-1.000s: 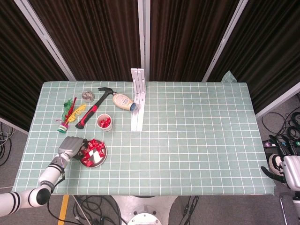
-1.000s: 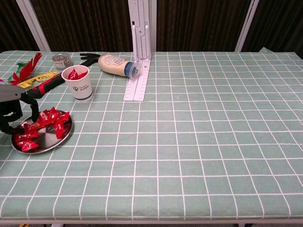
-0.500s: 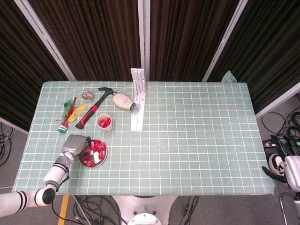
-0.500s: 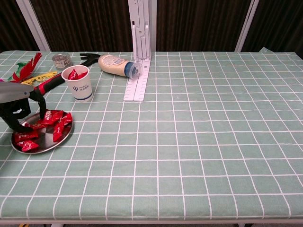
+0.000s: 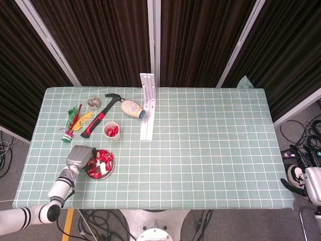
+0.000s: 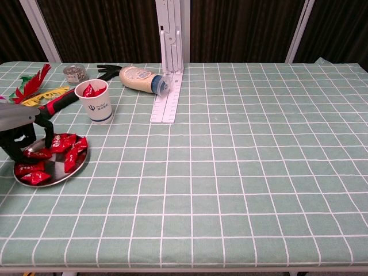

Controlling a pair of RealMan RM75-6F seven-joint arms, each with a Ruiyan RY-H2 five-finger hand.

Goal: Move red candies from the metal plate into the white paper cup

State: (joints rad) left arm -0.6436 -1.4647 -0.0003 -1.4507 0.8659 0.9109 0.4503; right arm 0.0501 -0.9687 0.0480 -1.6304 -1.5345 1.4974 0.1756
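The left robot hand (image 6: 23, 129) is lowered over the far-left edge of the round metal plate (image 6: 54, 172), its dark fingers (image 6: 45, 133) curled down among the red wrapped candies (image 6: 64, 150); whether a candy is pinched between them cannot be told from either view. The plate sits near the front-left of the green checked worktop (image 6: 241, 149), with candies scattered across it. Just behind it stands the white paper cup (image 6: 96, 102), upright, with red candies already inside. The right robot hand (image 5: 302, 179) hangs off the worktop's right side, its fingers too small to read.
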